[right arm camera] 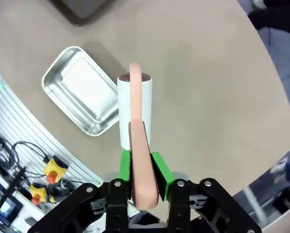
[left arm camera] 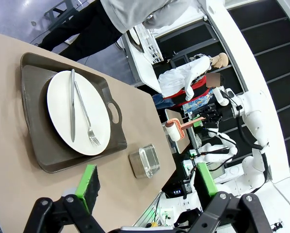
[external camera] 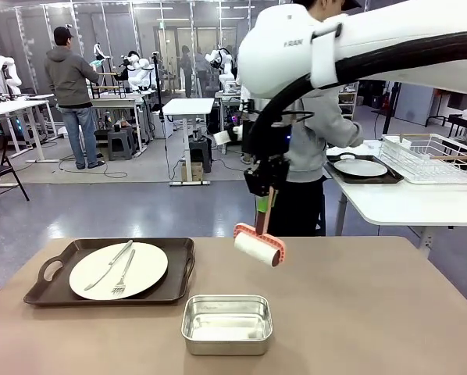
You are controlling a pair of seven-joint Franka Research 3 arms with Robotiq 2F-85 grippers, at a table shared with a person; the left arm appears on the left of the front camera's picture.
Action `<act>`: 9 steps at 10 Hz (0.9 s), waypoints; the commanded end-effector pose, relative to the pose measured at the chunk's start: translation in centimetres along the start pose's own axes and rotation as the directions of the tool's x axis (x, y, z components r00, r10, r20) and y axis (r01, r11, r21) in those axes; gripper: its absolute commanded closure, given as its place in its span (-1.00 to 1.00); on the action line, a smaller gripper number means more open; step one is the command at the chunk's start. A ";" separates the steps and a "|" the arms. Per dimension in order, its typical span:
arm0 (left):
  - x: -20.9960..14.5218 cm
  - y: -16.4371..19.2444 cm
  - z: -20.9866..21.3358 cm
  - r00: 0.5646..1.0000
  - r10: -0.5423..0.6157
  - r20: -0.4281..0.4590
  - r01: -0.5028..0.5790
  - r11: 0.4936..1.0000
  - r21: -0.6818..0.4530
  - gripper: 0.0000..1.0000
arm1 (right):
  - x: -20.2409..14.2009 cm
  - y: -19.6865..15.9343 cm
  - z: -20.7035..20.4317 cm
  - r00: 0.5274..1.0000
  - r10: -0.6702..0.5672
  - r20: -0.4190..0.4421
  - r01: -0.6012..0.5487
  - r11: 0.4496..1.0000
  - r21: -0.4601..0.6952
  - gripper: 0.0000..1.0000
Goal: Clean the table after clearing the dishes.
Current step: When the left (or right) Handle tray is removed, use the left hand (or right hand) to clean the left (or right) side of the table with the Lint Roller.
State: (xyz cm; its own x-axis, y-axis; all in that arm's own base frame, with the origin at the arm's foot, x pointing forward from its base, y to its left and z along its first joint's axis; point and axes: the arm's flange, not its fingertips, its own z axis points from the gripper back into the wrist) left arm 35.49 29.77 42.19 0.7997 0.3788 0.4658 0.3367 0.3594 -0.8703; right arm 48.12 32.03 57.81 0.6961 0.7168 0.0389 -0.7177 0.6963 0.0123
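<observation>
Matt tan worktop (external camera: pixel 358 312); shiny steel pan (external camera: pixel 226 324), lower centre; glossy white plate (external camera: pixel 149 266) on dull brown tray (external camera: pixel 183 266); pink plastic lint roller (external camera: pixel 258 248).

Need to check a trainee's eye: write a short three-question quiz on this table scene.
1. True or false: the right pincer is shut on the pink-handled lint roller with a white roll.
2. What lies on the round white plate? A) a steel knife and fork B) a wooden spoon C) nothing
3. Fill in: the shiny rectangular metal pan sits to the robot's ____ of the dark brown handled tray.
Key: 1 true; 2 A; 3 right.
</observation>
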 end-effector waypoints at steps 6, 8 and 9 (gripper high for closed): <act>-0.2 -0.2 0.3 1.000 0.000 -0.002 0.000 1.000 -0.005 -1.00 | -5.7 -2.9 0.4 0.965 -0.259 0.035 0.260 0.965 -0.035 1.00; -0.2 -0.2 0.3 1.000 0.000 -0.002 0.000 1.000 -0.005 -1.00 | -5.7 -2.9 0.4 0.965 -0.259 0.035 0.260 0.965 -0.035 1.00; -0.2 -0.2 0.3 1.000 0.000 -0.002 0.000 1.000 -0.005 -1.00 | -5.7 -2.9 0.4 0.965 -0.259 0.035 0.260 0.965 -0.035 1.00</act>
State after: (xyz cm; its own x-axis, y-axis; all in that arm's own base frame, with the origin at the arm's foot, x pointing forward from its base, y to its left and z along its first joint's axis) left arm 35.49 29.76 42.19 0.7998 0.3786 0.4658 0.3368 0.3593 -0.8703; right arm 46.15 25.74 57.53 0.8587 0.5071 0.0739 -0.5073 0.8616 -0.0167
